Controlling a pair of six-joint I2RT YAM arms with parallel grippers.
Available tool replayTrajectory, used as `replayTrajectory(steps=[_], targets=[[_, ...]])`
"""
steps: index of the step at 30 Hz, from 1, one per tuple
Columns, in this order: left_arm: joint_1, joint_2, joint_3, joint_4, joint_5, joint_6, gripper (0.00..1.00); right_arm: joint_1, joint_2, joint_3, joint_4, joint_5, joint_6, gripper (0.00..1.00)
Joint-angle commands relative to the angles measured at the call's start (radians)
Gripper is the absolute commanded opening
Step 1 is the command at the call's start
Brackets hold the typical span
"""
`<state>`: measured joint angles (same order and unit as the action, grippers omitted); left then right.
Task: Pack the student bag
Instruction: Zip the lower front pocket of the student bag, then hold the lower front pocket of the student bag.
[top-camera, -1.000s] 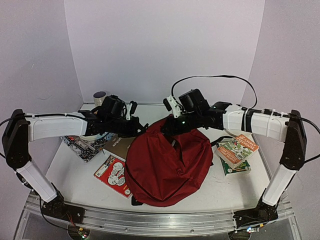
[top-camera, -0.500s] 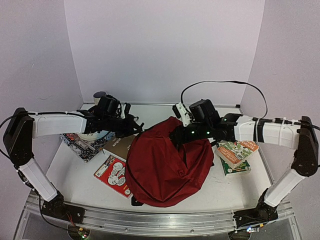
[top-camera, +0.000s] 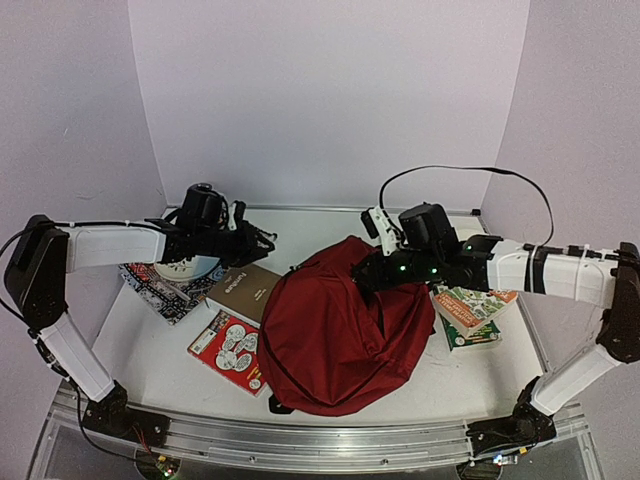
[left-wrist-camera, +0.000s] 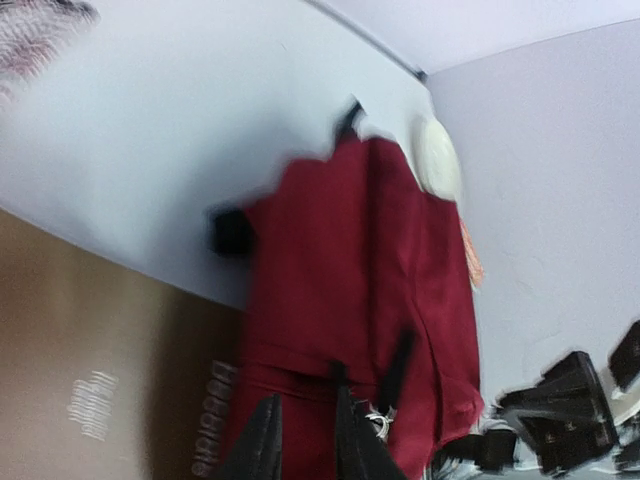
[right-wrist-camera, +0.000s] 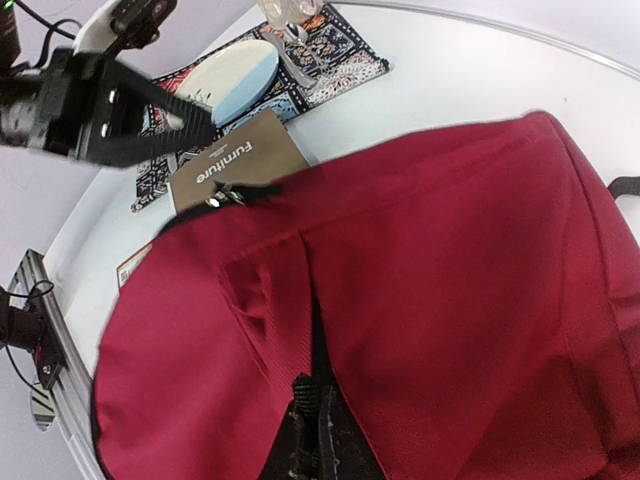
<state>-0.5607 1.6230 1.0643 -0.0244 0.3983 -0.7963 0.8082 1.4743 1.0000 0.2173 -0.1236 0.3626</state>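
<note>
right gripper (right-wrist-camera: 310, 395) is pinched tight on the black zip seam of the student bag (top-camera: 340, 325), lying mid table (top-camera: 160, 340); left gripper (left-wrist-camera: 307, 402), jaws slightly parted, holds nothing. brown book (right-wrist-camera: 235, 160) beside the bag reads "furniture".

Each arm stands on a black base bolted to the aluminium rail (top-camera: 320, 442). The left arm (top-camera: 110, 247) and right arm (top-camera: 555, 272) share one build: white tubular links, black elbow joints, and black wrist housings at the ends farthest from the rail. Black bands ring the right forearm. A black cable (top-camera: 470, 171) arcs over the right wrist, where small green lights glow. The left gripper (left-wrist-camera: 305, 408) has slim, tapered black fingers
</note>
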Motion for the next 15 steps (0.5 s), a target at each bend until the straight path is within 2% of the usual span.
replayTrajectory(steps=[1, 6, 11, 15], targets=[[0.051, -0.064, 0.002, -0.018, -0.103, 0.106, 0.37, -0.015, 0.023, 0.033, 0.031, -0.103, -0.014, 0.00], [0.016, -0.113, 0.040, -0.079, -0.121, 0.222, 0.61, -0.008, 0.076, 0.099, 0.044, -0.148, -0.041, 0.00], [-0.111, -0.072, 0.119, -0.114, -0.135, 0.364, 0.70, -0.005, 0.110, 0.140, 0.044, -0.168, -0.053, 0.00], [-0.138, -0.011, 0.150, -0.115, -0.064, 0.465, 0.73, -0.002, 0.117, 0.158, 0.044, -0.172, -0.051, 0.00]])
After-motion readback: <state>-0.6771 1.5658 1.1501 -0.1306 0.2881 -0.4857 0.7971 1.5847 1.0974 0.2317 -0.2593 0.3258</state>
